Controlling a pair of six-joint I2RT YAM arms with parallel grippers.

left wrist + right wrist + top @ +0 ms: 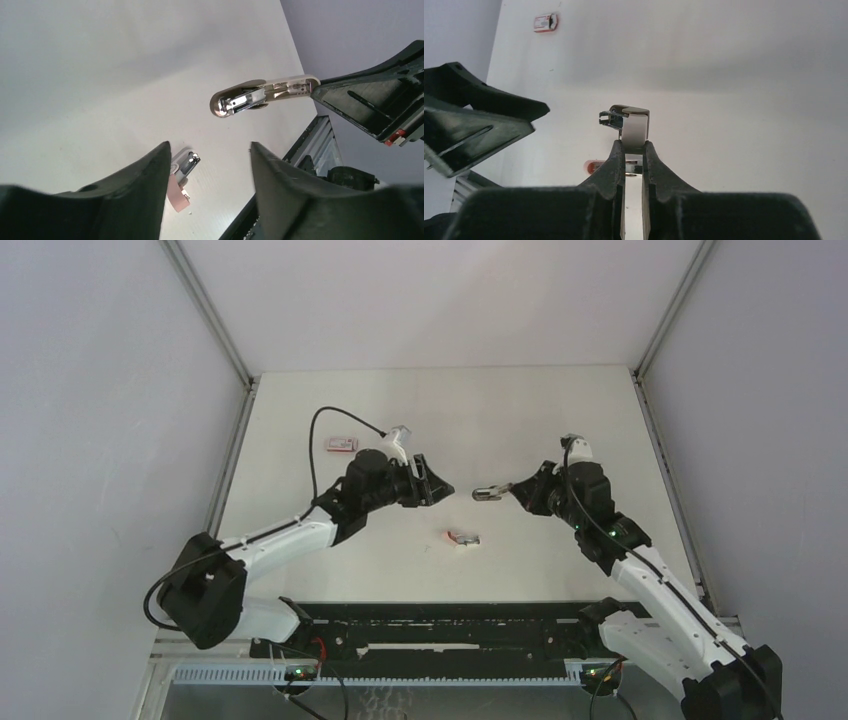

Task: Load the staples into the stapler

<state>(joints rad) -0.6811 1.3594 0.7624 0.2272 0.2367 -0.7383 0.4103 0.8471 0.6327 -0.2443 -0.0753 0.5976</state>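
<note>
Pale table (540,410) underneath: right claw (630,144), clamped on the raised stapler (265,94), reaches level toward left claw (210,146), fingers apart, facing the stapler.

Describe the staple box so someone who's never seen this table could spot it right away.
On the white table, look at the far-left part, beyond the left gripper. The staple box lies flat there alone: the only white rectangle with red print, unlike the grey-brown tool in the right gripper.
</note>
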